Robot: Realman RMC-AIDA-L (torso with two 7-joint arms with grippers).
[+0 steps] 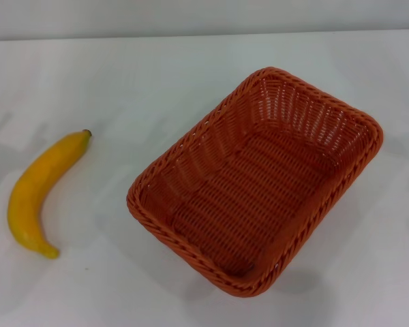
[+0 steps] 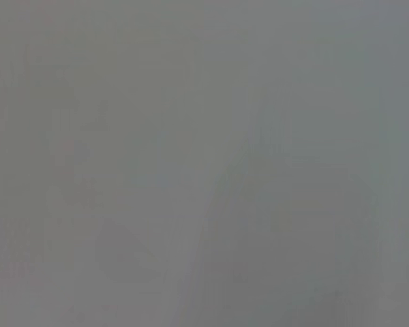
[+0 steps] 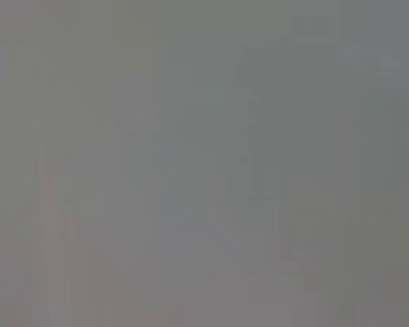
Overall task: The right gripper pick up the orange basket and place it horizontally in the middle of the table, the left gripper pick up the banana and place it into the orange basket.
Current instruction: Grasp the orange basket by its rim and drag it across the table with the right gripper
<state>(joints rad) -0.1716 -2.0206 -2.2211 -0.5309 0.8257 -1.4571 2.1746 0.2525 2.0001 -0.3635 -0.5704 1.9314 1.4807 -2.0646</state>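
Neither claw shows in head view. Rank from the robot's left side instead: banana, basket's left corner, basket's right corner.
1. Curved yellow banana, far left on the table.
2. Left corner of the woven orange basket, near centre.
3. Its right corner, far right.

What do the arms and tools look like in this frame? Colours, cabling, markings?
Nothing to describe: neither arm nor tool shows in any view. The head view holds only the orange basket and the banana on the white table. Both wrist views are a blank grey blur.
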